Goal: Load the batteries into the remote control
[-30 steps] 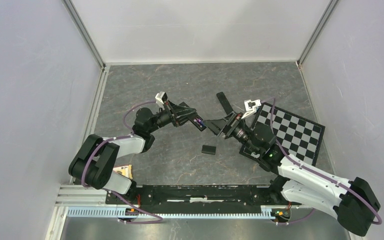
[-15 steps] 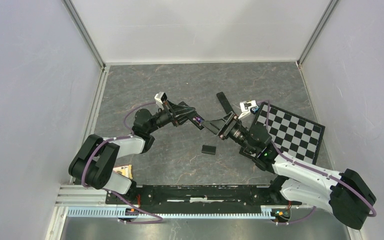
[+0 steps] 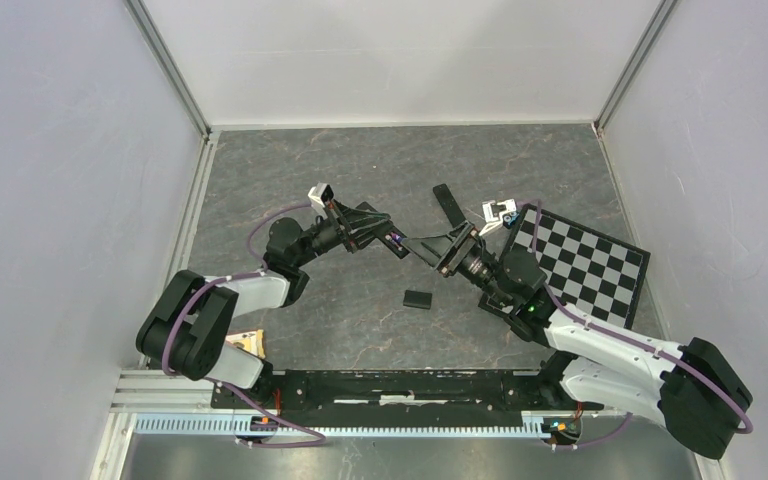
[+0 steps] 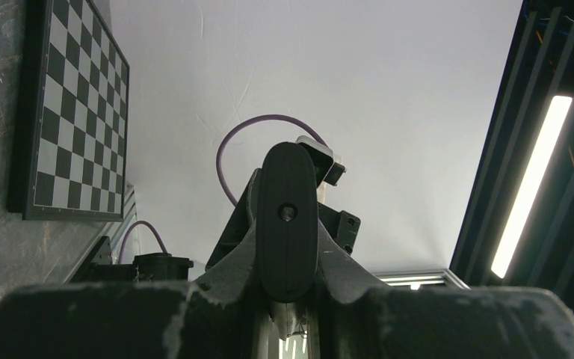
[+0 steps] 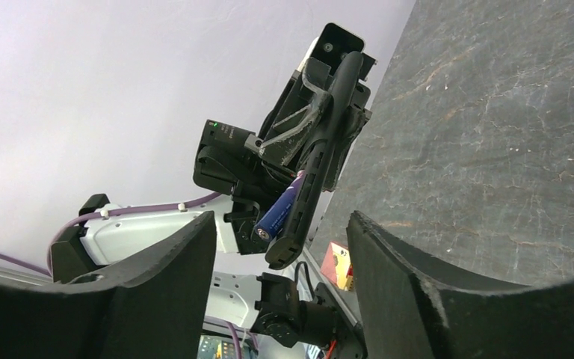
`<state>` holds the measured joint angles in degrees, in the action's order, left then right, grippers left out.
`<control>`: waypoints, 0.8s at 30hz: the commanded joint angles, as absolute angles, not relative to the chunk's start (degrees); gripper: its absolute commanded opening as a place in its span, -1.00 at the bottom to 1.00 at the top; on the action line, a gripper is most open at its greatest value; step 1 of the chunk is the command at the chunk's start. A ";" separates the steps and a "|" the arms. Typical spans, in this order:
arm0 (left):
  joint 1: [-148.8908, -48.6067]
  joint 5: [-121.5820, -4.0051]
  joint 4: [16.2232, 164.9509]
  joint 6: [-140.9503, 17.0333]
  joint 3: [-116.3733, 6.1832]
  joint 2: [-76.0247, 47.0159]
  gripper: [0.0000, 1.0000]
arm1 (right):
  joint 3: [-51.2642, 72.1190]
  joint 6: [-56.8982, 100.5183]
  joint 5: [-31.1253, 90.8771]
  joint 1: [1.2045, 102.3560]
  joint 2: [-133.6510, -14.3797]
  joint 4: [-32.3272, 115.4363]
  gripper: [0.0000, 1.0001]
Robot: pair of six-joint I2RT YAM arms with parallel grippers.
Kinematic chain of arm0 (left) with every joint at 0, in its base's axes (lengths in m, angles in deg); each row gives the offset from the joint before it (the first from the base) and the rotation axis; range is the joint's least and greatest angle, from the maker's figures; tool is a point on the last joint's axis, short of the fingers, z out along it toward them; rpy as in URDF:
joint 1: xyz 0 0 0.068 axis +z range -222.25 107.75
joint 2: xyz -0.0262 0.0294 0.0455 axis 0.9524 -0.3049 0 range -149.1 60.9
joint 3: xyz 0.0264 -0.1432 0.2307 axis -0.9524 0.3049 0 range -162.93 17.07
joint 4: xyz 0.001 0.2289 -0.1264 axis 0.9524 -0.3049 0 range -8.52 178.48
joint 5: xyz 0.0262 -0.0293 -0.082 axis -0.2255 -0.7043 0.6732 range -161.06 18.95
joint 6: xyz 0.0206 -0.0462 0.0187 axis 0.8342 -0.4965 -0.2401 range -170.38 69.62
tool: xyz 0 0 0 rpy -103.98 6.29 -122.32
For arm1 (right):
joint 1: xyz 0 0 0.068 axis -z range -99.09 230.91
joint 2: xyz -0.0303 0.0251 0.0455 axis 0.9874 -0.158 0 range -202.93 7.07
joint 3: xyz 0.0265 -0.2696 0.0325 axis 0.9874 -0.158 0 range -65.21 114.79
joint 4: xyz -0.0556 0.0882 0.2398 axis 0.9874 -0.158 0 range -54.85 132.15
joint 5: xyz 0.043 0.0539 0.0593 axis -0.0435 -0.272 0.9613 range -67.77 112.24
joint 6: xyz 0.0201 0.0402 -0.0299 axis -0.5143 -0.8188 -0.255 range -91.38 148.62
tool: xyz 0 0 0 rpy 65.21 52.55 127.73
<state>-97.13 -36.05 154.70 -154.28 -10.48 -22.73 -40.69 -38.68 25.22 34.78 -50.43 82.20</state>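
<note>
Right gripper (image 3: pixel 426 247) edged nearer — jaws wide; left gripper (image 3: pixel 388 238) clamps remote (image 5: pixel 327 129), gap slim.

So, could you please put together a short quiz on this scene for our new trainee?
1. True or false: the left hand is shut on the remote control.
2. What colour is the battery lying against the remote control? A orange; B blue; C green.
3. Fill in: the small black cover lies flat on the ___.
Key: 1 true; 2 B; 3 table.
</note>
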 commanded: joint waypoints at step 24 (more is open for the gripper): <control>-99.93 -36.08 156.34 -151.53 -13.61 -19.13 -0.96 | -40.42 -41.91 26.44 34.59 -55.07 89.88 -0.51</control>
